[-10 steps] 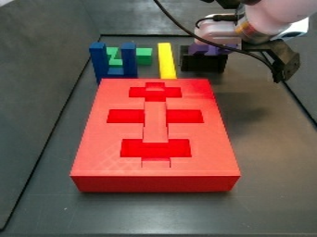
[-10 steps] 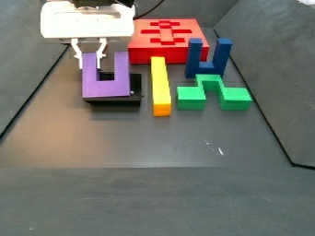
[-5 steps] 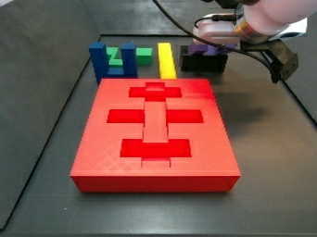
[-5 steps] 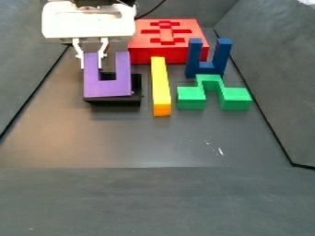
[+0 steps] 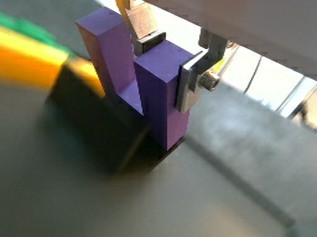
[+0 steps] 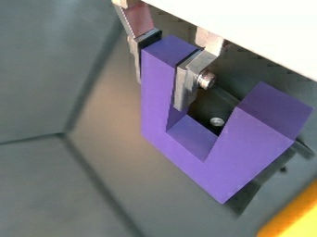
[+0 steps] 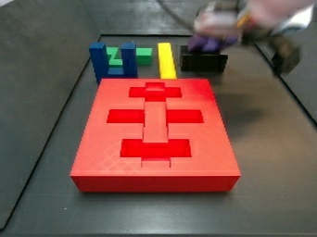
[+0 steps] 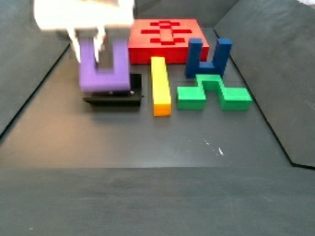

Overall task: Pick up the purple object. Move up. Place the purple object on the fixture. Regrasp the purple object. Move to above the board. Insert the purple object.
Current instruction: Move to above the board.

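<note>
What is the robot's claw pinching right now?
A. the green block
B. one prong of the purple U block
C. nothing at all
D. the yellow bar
B: in both wrist views the gripper has its silver fingers clamped on one upright prong of the purple object, over the fixture.

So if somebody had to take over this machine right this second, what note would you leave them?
Pincer: closed on one prong of the small purple U-shaped block, above the low black fixture.
Purple block: prongs upright, just above the fixture.
Large red board with cutouts: empty, nothing inserted.
Yellow bar, blue block and green block: beside the fixture, not touched by the pincer.
Done: pickup and the lift off the fixture.
Left: move above the board, insert.
</note>
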